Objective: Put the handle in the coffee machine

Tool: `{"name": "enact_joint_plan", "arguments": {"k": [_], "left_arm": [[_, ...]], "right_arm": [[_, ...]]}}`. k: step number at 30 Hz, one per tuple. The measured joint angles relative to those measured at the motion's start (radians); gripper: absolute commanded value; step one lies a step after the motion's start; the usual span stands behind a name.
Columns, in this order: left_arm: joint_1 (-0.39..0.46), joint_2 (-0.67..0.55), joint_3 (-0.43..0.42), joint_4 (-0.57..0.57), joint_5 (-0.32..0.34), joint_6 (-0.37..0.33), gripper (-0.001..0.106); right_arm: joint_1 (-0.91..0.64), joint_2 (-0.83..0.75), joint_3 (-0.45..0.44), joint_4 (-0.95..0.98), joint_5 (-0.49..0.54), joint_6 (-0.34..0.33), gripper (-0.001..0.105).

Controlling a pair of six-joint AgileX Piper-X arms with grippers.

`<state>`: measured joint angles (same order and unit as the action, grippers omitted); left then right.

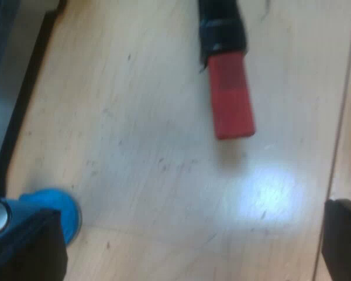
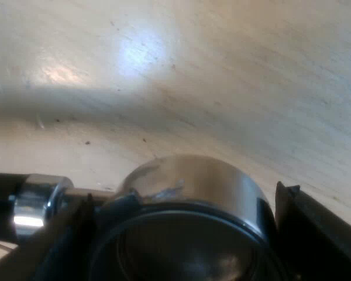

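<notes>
Right gripper (image 2: pixel 186 202): closed in on the holder (image 2: pixel 193 175), one black finger (image 2: pixel 319 234) pressed against each side of its round metal head, so it has the head in a firm pinch. The head sits right between the fingers, open cup facing the camera, dark inside the rim. Chrome neck (image 2: pixel 35 205) sticks out sideways past one finger. Wooden table (image 2: pixel 234 76) lies beyond the fingertips. I can't tell whether the head rests on it or hangs just above.

Left gripper (image 1: pixel 190 240): spread wide, nothing held, bare wood between the fingers (image 1: pixel 29 254). The holder's handle (image 1: pixel 222 26) is well ahead of the fingertips, dark part farther off, red end (image 1: pixel 231 96) pointing back toward the gripper (soft shadow on the wood just beside it). So the holder is loose over the table, in the right gripper's grip, not locked into anything.

Blue tamper (image 1: pixel 58 213) sits just beside one left finger, partly hidden behind it. Touching or not, I can't tell. A dark strip (image 1: pixel 23 99) runs along the wood on the tamper's side, and I can't tell what it is.
</notes>
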<state>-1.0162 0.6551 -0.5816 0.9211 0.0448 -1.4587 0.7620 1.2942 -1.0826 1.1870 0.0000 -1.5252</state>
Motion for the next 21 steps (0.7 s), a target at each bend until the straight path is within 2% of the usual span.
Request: {"name": "enact_joint_plan", "arguments": {"k": [6,8,10,12,15,16,21], "left_arm": [[0.017,0.0,0.022,-0.007,0.02,0.049,0.089],[0.024,0.0,0.033,-0.03,0.051,0.117,0.089],[0.027,0.0,0.033,-0.055,0.086,0.12,0.089],[0.027,0.0,0.033,-0.106,0.16,0.115,0.089],[0.027,0.0,0.033,-0.135,0.195,0.101,0.089],[0.027,0.0,0.033,-0.153,0.234,0.101,0.089],[0.027,0.031,0.033,-0.192,0.259,0.059,0.089]], "right_arm": [[0.0,0.0,-0.001,0.0,-0.011,0.009,0.0],[0.0,0.0,-0.001,0.0,-0.011,0.023,0.0],[0.0,0.0,-0.001,0.0,-0.011,0.038,0.0],[0.0,0.0,-0.001,0.0,-0.011,0.044,0.0],[0.0,0.0,-0.001,0.0,-0.011,0.064,0.0],[0.0,0.0,-0.001,0.0,-0.011,0.066,0.0],[0.0,0.0,-0.001,0.0,-0.037,0.067,0.0]]}}
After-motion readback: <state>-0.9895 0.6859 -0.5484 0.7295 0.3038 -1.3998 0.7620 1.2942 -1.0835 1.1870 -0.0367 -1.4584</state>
